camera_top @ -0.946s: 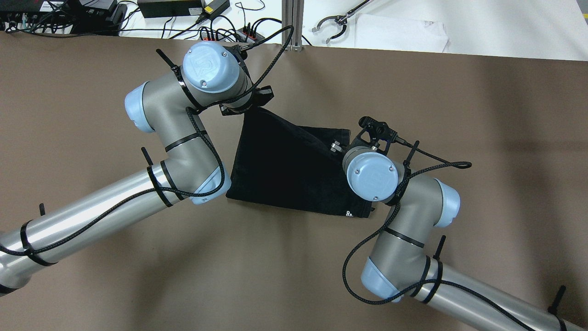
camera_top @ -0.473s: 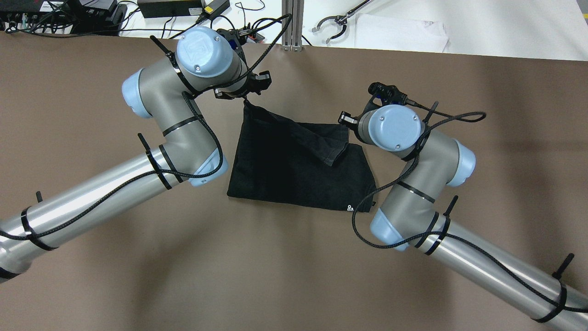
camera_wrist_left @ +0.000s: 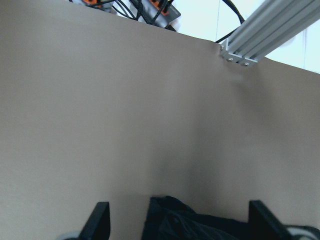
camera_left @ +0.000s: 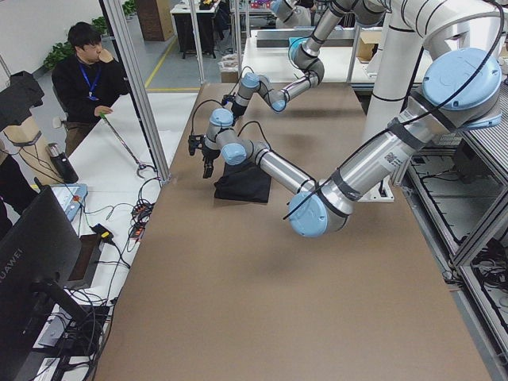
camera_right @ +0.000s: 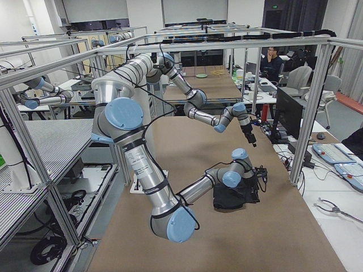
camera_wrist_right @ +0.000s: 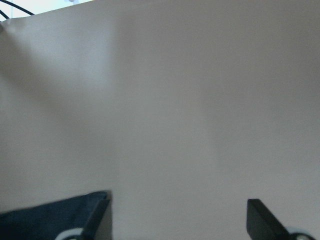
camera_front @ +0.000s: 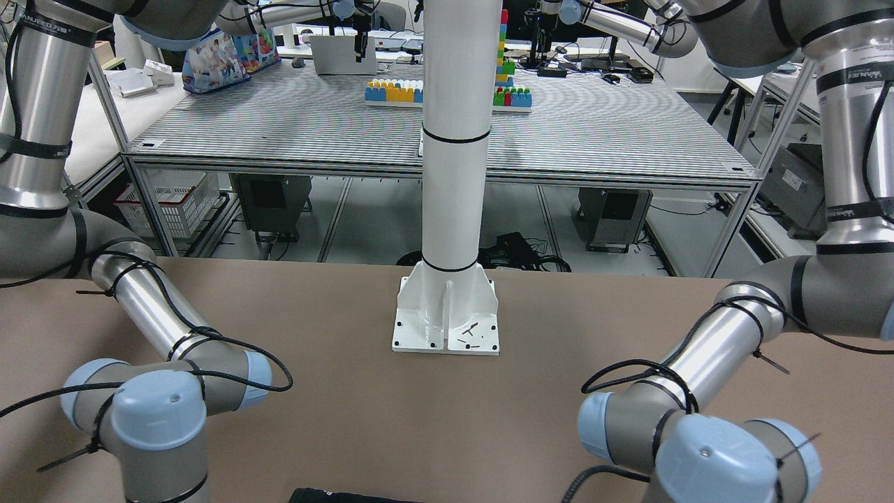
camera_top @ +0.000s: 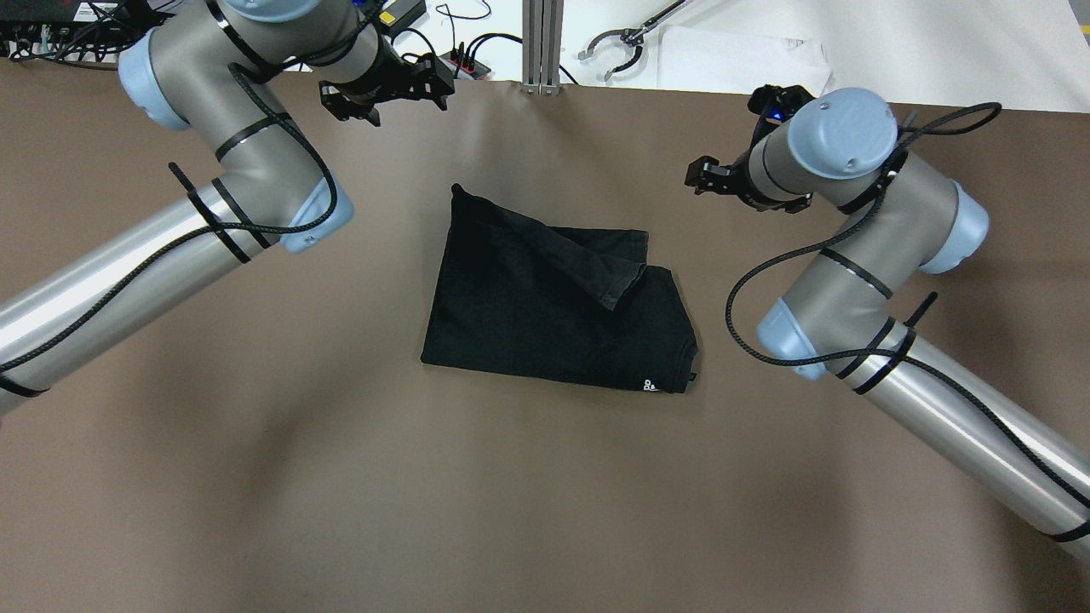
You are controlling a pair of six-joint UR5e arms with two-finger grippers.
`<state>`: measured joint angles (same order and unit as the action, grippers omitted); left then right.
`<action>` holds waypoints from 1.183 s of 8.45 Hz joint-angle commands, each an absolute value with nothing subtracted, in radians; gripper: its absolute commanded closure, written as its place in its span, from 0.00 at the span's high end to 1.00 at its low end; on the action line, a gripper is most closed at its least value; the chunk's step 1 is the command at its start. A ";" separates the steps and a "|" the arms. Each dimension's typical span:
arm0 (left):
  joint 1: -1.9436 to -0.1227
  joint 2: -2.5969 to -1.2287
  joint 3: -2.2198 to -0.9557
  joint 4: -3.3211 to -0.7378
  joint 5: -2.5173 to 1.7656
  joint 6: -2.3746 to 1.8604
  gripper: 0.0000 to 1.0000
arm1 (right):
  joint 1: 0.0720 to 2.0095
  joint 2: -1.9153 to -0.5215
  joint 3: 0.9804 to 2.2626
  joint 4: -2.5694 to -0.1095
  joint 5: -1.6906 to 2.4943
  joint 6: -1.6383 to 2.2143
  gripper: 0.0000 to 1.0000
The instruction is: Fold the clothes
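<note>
The plain black soft fabric garment (camera_top: 553,311) lies folded flat on the brown table (camera_top: 545,494), in the middle of the overhead frame. A flap is turned over its upper right part, and a small white logo (camera_top: 649,385) sits near its lower right corner. The left gripper (camera_top: 398,95) hangs at the upper left, fingers spread wide and empty, well apart from the cloth. The right gripper (camera_top: 705,177) hovers at the upper right, likewise spread, clear of the garment.
</note>
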<state>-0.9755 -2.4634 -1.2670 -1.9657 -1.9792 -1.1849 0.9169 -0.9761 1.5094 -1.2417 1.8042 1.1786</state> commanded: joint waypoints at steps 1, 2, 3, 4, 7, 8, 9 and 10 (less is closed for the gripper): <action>-1.090 -2.281 -1.323 -1.968 -1.991 -0.890 1.00 | 1.030 -1.122 1.511 -1.256 1.867 0.810 0.95; -1.167 -2.193 -1.347 -1.967 -1.994 -0.711 1.00 | 1.108 -1.193 1.511 -1.255 1.865 0.614 0.95; -1.246 -2.119 -1.345 -1.967 -1.987 -0.551 1.00 | 1.208 -1.256 1.512 -1.255 1.858 0.418 0.95; -1.329 -2.068 -1.345 -1.967 -1.982 -0.396 1.00 | 1.332 -1.309 1.511 -1.255 1.856 0.240 0.95; -1.561 -1.990 -1.345 -1.962 -1.894 -0.087 1.00 | 1.595 -1.403 1.523 -1.255 1.694 -0.163 0.95; -1.612 -1.955 -1.345 -1.962 -1.852 -0.037 1.00 | 1.626 -1.446 1.540 -1.249 1.612 -0.222 0.95; -1.653 -1.884 -1.345 -1.988 -1.852 -0.016 1.00 | 1.641 -1.529 1.577 -1.214 1.538 -0.256 0.95; -1.692 -1.873 -1.351 -2.003 -1.806 -0.012 1.00 | 1.663 -1.566 1.597 -1.185 1.472 -0.261 0.95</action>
<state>-1.6097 -1.9339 -1.3456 -1.9747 -1.8674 -0.0541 1.6148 -1.4716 1.5531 -1.2321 1.6047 -0.2056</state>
